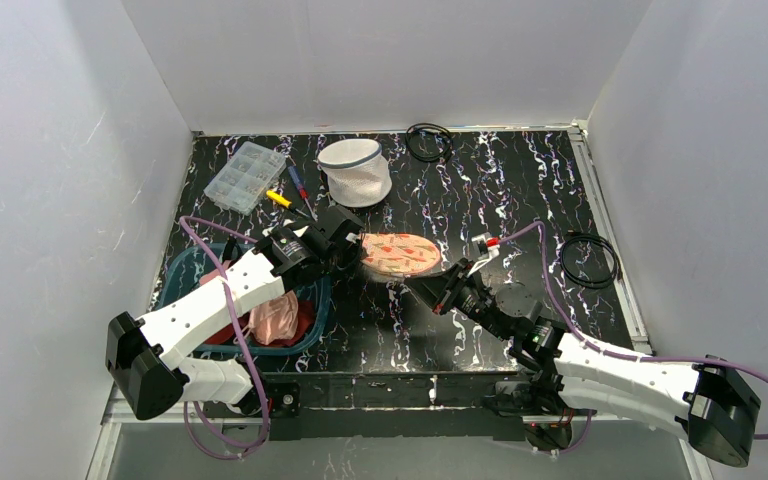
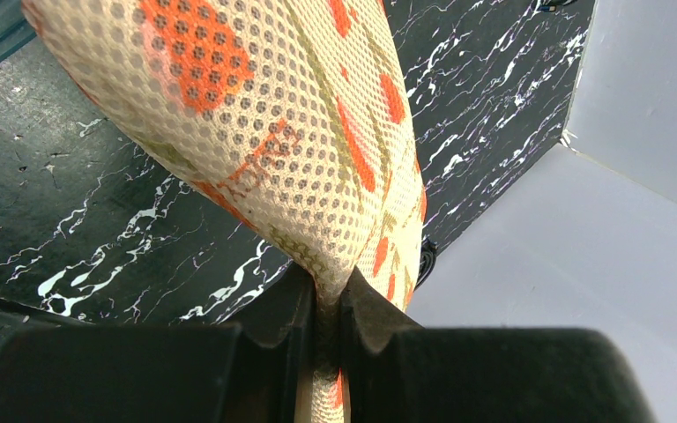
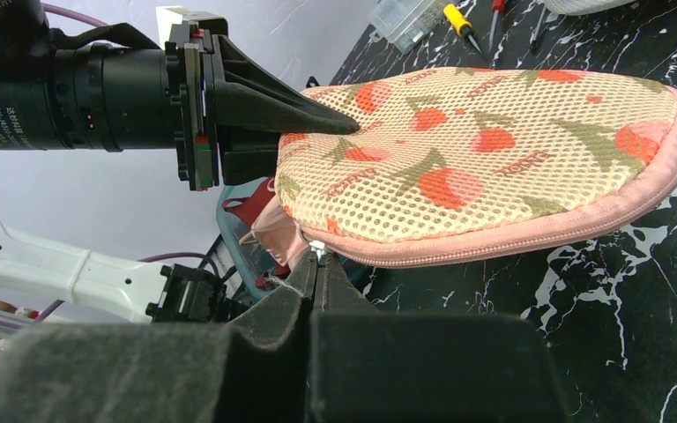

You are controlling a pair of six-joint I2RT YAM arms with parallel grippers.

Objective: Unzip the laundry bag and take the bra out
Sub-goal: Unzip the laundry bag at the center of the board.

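Left gripper (image 2: 328,286) is squeezed shut on one edge of the strawberry laundry bag (image 1: 400,253). Right gripper (image 3: 317,262) is shut tight on the little zipper pull (image 3: 317,252) at the bag's pink rim. The bag is round and flat. It is held up above the black table (image 1: 500,190), right between the two grippers. A white mesh bag (image 1: 355,172) stands far back.
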